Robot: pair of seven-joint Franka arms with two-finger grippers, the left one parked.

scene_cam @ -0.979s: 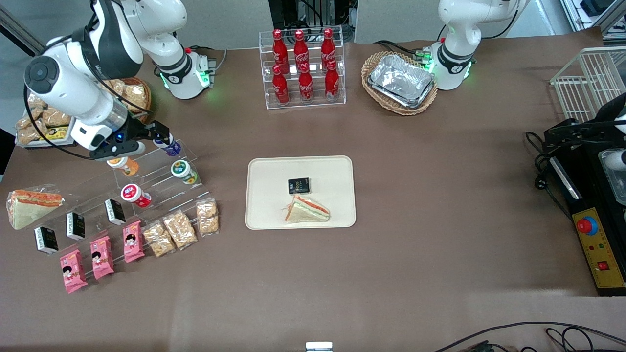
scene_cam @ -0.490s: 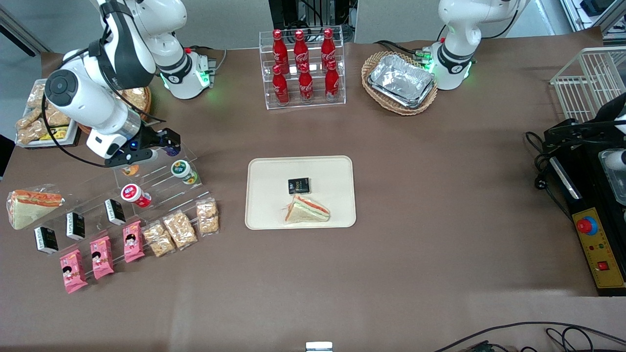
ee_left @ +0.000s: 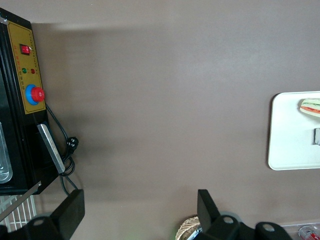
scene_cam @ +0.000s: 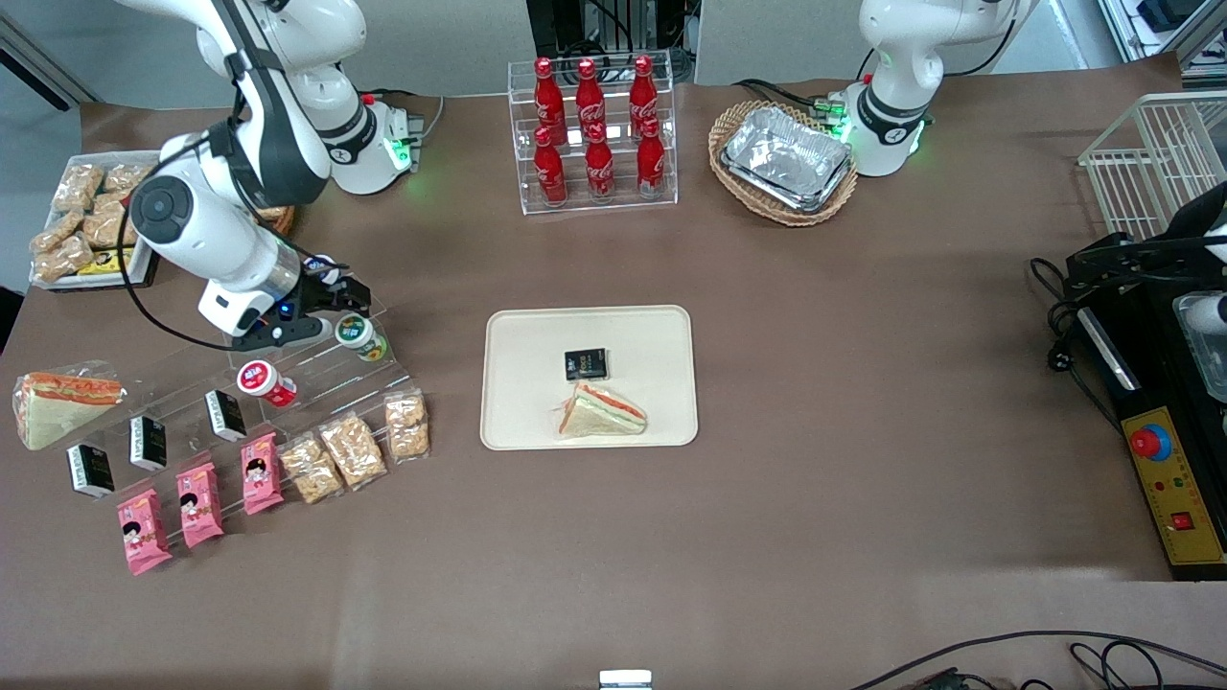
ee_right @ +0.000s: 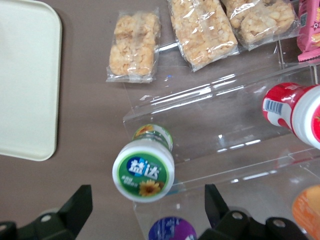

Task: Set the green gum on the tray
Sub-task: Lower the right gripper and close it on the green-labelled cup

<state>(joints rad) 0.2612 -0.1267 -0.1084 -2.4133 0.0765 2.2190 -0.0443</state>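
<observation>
**Claw open above the gum, nothing held**

Gripper [scene_cam: 331, 305] poised over the clear stepped acrylic stand [ee_right: 235, 150], just above and slightly farther from the front camera than the green gum [scene_cam: 359, 336]. Fingers [ee_right: 75, 207] spread wide in the wrist view, one at each side of the bottle, nothing between them and no contact with it. Height above the lid hard to judge from either view; apparently a little clear of it.

Green gum [ee_right: 144, 167] on a step of the stand, at the end of the stand nearest the tray. Lid end tipped up toward the wrist camera, green-rimmed white lid with its printed label facing the claw; yellow-green body running away beneath it, down the slope of the stand, so the long axis leans rather than stands plumb. Still well apart from the tray [scene_cam: 518, 331].

Beside it on the stand, a red-lidded bottle [ee_right: 295, 112] on the same step; a blue-lidded bottle [ee_right: 171, 229] and an orange-lidded bottle [ee_right: 306, 210] one step higher, under the claw. On the stand's step nearest the front camera, three clear packs of crackers [ee_right: 134, 47].

On the tray, a small black packet [scene_cam: 586, 364] and a wrapped sandwich wedge [scene_cam: 601, 411], near each other.
</observation>
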